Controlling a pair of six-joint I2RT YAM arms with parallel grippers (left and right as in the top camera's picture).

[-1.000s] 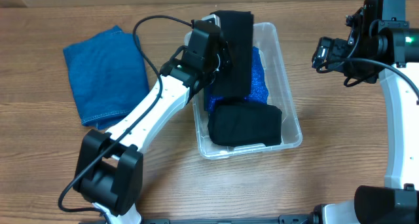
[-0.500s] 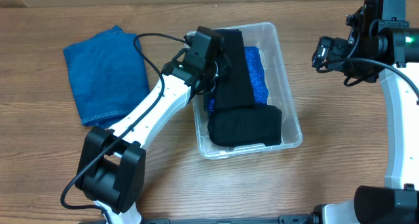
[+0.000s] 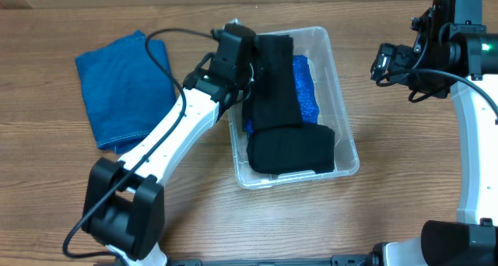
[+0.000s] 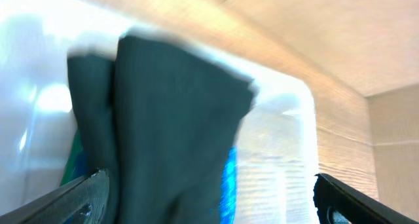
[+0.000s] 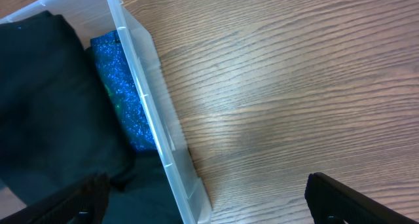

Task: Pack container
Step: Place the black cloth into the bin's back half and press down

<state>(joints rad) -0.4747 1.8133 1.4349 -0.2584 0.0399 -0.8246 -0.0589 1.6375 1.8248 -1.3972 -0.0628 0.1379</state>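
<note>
The clear plastic container stands mid-table. A long black garment lies along its left side, over a sparkly blue garment, and a folded black garment fills the near end. My left gripper hovers at the container's far-left rim. In the left wrist view it is open, its fingers wide on either side of the black garment and not gripping it. My right gripper hangs open over bare table to the right of the container. In its wrist view it holds nothing beside the container wall.
A folded blue denim-like garment lies on the wooden table left of the container, beside my left arm. My right arm's base stands at the right edge.
My left gripper has opened and let go of the long black garment, which has settled lower into the container. The left wrist has drawn back a little to the left. The right arm has not moved.
</note>
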